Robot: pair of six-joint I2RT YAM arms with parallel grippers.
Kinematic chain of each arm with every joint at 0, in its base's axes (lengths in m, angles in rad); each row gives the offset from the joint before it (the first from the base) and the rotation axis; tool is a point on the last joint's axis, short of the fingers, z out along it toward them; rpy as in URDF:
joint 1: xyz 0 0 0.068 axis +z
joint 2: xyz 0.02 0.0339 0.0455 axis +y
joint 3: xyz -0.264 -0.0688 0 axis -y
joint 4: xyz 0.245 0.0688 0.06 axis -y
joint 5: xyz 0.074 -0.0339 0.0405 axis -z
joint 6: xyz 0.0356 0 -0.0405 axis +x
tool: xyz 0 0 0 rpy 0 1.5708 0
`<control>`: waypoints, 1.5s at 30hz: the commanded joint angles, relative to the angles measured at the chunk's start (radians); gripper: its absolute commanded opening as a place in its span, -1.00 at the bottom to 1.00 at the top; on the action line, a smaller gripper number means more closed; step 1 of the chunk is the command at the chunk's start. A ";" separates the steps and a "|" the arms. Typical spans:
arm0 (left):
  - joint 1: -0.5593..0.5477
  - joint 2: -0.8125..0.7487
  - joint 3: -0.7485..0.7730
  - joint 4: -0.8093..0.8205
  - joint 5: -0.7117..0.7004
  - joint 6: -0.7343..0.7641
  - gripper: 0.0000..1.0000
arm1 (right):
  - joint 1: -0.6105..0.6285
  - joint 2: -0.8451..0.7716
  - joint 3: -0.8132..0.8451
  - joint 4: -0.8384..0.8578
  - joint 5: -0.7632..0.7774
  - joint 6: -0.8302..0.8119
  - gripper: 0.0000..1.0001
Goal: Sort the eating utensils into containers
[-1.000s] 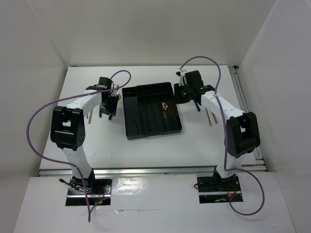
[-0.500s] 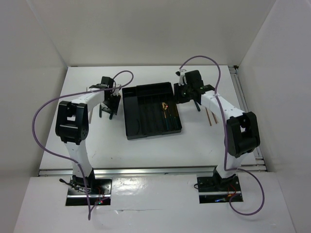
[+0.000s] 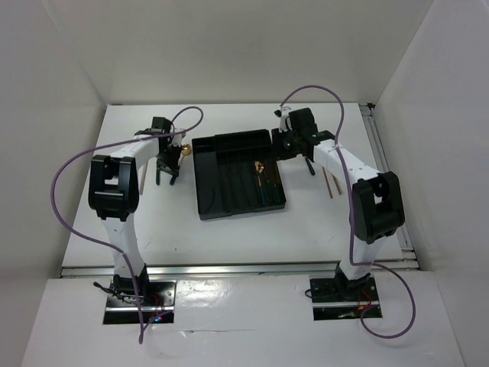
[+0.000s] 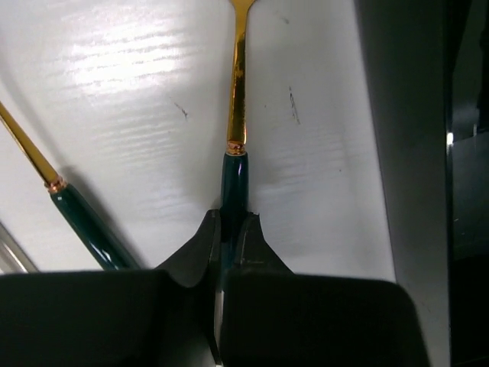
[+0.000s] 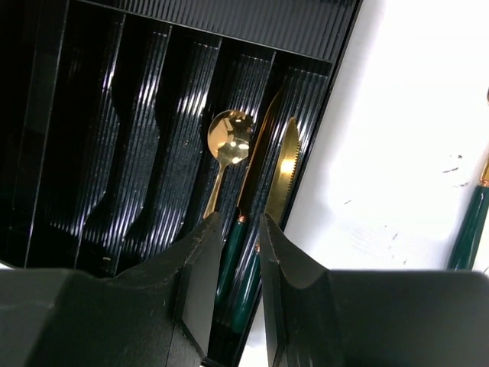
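My left gripper (image 4: 231, 218) is shut on the dark green handle of a utensil (image 4: 238, 115) that lies on the white table. Its gold stem points away and its head is cut off at the frame's top. A second green-handled utensil (image 4: 76, 222) lies to its left. In the top view the left gripper (image 3: 170, 164) sits just left of the black tray (image 3: 205, 206). My right gripper (image 5: 241, 225) hovers open over the tray's right compartments (image 5: 229, 30). A gold spoon (image 5: 229, 145) and a gold knife (image 5: 281, 180) lie there, below the fingers.
Another green-handled utensil (image 5: 470, 229) lies on the table right of the tray. Two copper-brown chopsticks (image 3: 330, 183) lie by the right arm. A thin chopstick (image 3: 141, 180) lies left of the left gripper. White walls close in the table on three sides.
The left gripper's jaws have closed onto the green handle, and the left arm has drawn in closer to the back left. The right arm has barely shifted.
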 commanded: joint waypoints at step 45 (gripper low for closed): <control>-0.540 -0.277 -0.134 0.318 0.155 -1.127 -1.00 | -0.101 -0.135 -0.154 0.064 0.076 -0.077 -0.35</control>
